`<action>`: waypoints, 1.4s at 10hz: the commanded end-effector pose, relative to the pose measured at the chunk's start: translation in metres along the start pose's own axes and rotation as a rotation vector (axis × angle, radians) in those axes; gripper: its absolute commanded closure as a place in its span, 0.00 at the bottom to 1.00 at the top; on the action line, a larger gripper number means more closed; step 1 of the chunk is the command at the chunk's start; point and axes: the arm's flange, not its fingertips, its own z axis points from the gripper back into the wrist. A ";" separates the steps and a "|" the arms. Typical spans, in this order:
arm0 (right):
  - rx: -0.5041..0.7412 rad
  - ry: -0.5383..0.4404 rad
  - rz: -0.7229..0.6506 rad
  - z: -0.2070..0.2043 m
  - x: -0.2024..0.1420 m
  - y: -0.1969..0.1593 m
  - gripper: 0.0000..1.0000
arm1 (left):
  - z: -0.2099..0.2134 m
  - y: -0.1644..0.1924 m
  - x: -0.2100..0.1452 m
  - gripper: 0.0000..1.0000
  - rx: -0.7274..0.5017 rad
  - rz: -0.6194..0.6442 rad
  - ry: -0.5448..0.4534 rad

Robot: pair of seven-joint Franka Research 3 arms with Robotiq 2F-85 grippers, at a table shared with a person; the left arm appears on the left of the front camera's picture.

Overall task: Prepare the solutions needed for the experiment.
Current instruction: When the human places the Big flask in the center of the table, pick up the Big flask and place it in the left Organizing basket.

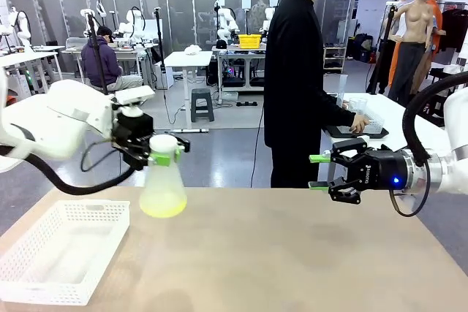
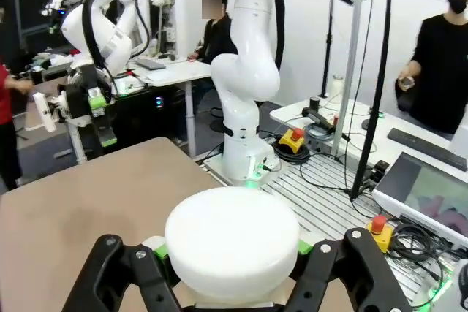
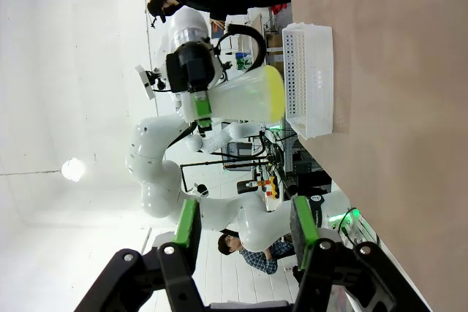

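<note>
Front view: left hand (image 1: 155, 153) grips flask (image 1: 163, 180) — yellow-green solutions (image 1: 163, 207) inside; basket (image 1: 51, 283) seemingly empty.

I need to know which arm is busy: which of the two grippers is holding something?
The left gripper, clamped on the neck of the capped flask with yellow-green liquid, lifted above the table. The right gripper hangs open and empty.
</note>
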 end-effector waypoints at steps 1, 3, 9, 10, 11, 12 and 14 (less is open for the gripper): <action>0.016 -0.006 0.021 -0.001 0.000 0.001 0.37 | 0.035 -0.045 0.016 1.00 0.109 -0.020 -0.049; 0.016 -0.006 0.021 -0.001 0.000 0.001 0.37 | 0.086 -0.088 0.026 1.00 0.218 -0.048 -0.044; 0.016 -0.006 0.021 -0.001 0.000 0.001 0.37 | 0.182 -0.198 0.000 1.00 0.418 -0.062 -0.191; 0.016 -0.006 0.021 -0.001 0.000 0.001 0.37 | 0.189 -0.208 -0.010 1.00 0.443 -0.062 -0.207; 0.016 -0.006 0.021 -0.001 0.000 0.001 0.37 | 0.193 -0.215 -0.023 1.00 0.462 -0.044 -0.211; 0.016 -0.006 0.021 -0.001 0.000 0.001 0.37 | 0.195 -0.216 -0.035 1.00 0.462 -0.022 -0.221; 0.016 -0.006 0.021 -0.001 0.000 0.001 0.37 | 0.195 -0.213 -0.064 1.00 0.449 0.014 -0.226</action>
